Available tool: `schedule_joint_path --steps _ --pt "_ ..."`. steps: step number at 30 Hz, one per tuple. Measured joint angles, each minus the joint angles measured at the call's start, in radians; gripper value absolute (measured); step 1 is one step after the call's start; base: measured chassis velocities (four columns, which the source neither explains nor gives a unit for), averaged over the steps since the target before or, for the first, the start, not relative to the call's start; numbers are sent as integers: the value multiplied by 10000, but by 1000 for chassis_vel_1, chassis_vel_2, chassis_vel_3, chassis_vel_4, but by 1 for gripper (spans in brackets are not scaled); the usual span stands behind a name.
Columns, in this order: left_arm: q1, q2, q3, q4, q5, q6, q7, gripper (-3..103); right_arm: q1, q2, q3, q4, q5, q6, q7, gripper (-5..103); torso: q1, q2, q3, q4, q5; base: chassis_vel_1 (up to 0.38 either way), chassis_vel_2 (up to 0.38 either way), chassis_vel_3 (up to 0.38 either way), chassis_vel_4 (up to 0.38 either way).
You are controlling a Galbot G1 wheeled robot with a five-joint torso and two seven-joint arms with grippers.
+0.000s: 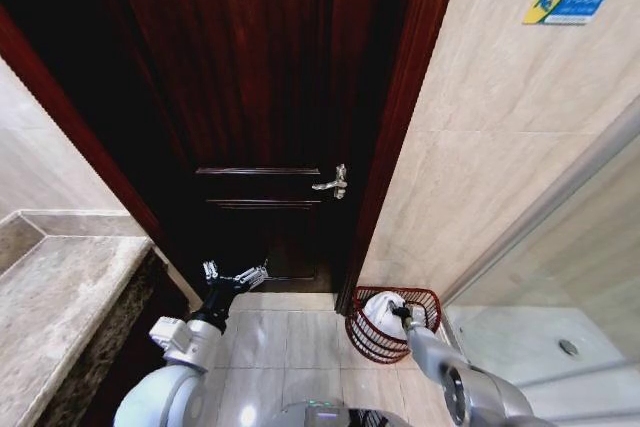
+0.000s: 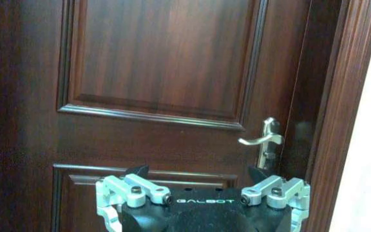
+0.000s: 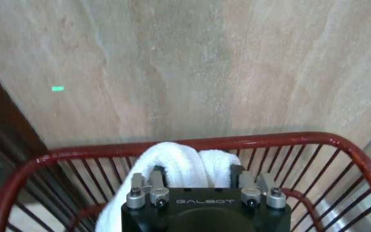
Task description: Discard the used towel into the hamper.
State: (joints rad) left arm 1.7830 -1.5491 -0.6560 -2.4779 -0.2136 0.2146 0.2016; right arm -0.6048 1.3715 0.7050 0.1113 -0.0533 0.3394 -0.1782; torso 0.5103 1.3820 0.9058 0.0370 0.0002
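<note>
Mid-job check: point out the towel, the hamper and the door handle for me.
towel (image 3: 172,162): right wrist view, on the white fold between the right gripper's fingers.
hamper (image 1: 425,294): head view, on the far red rim.
door handle (image 2: 258,140): left wrist view, on the silver lever.

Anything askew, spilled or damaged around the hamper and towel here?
Nothing stands out. The hamper stands upright on the floor by the wall, the right gripper lets go of the white towel inside it, nothing lies spilled on the tiles, and the left gripper idles open facing the door.
</note>
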Motion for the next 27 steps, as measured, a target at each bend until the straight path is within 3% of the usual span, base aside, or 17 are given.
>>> schedule_joint_path --steps 5,7,8,10,12,15,19,25,27 --pt "0 0 0 0 0 0 0 100 -434 -316 -3 366 -93 -570 -642 82 0 0 0 -4 -3 0 0 0 0" --pt "0 0 0 0 0 0 0 100 -677 -322 -32 789 -60 -588 -685 82 0 0 0 -3 -1 0 0 0 0" --pt "0 0 0 0 0 0 0 100 -1140 -337 -113 1623 41 -697 -801 92 0 0 -1 -1 1 0 0 0 0" --pt "0 -1 0 0 0 0 0 100 -1603 -358 -184 2377 154 -817 -938 92 0 0 -2 1 -3 0 0 0 0" --pt "0 1 0 1 0 0 0 100 -2536 -439 -316 3607 352 -1015 -1230 99 -1 0 -1 -5 3 0 0 0 0" --pt "0 0 0 0 1 0 0 100 -3034 -549 -306 4166 147 -1018 -1239 100 -2 1 -2 -5 -6 0 0 0 0" --pt "1 -1 0 0 0 0 0 100 -3102 -881 -139 3581 -165 -595 -968 100 -2 2 -1 -2 -1 0 0 0 0" --pt "0 0 0 0 0 0 0 100 -3837 -943 -186 4769 1043 -290 -922 100 -1 2 -1 -5 -1 0 0 0 0" --pt "0 0 0 0 0 0 0 100 -4345 -754 -194 5951 1440 -63 -711 100 -1 2 -1 -1 0 0 0 0 0"
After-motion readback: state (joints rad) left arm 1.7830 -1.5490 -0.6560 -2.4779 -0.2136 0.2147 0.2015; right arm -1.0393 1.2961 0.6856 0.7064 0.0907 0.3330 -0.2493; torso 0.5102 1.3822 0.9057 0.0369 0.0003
